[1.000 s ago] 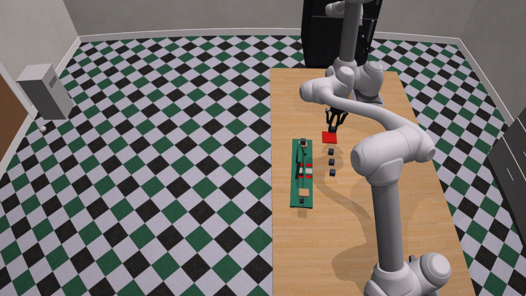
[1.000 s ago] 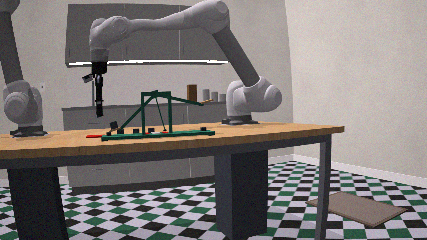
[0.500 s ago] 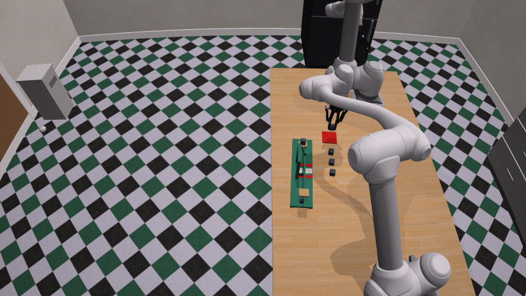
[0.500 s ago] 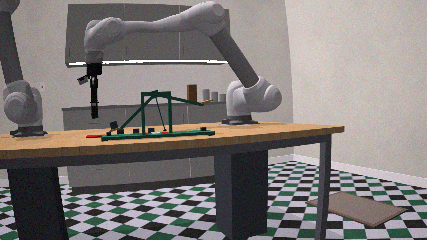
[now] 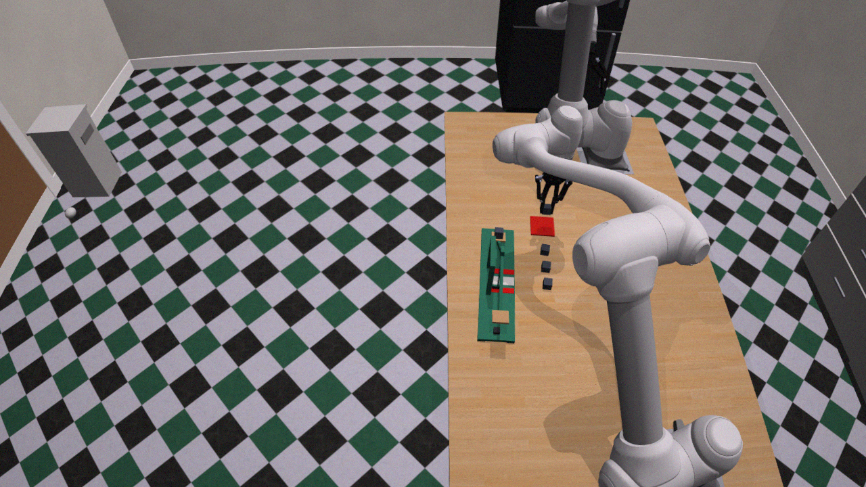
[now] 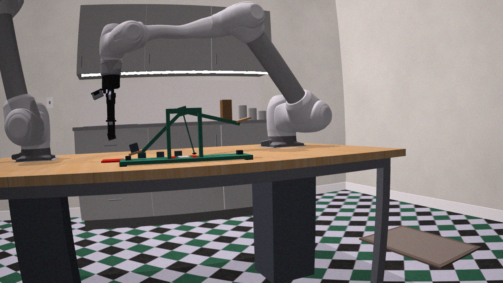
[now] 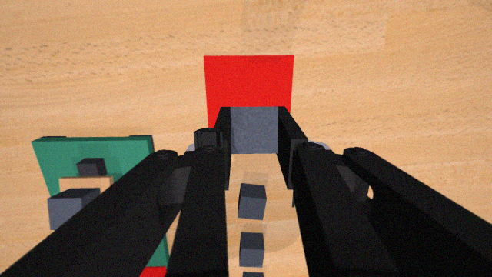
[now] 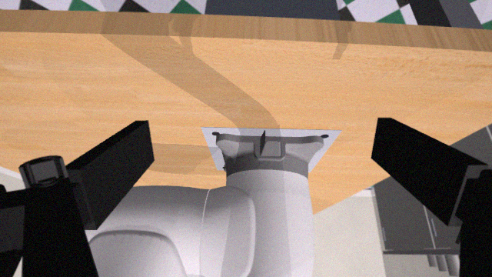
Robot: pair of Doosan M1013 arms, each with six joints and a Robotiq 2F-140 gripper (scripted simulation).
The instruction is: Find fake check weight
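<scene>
The left arm's black two-finger gripper [image 5: 547,207] [image 6: 111,136] [image 7: 254,146] pinches a dark cube weight [image 5: 547,208] [image 7: 254,130] — probably the suspect — in the air near the flat red square dish [image 5: 542,226] [image 6: 111,160] [image 7: 249,81] (the right gripper [image 8: 262,139] is spread, idle).

Jaws of the left arm [image 5: 639,242] [image 6: 175,30] shifted farther from the rocker balance [image 5: 485,320] [image 6: 217,157] [image 7: 92,147], gripped weight [image 5: 547,208] [image 7: 254,131] carried along.
</scene>
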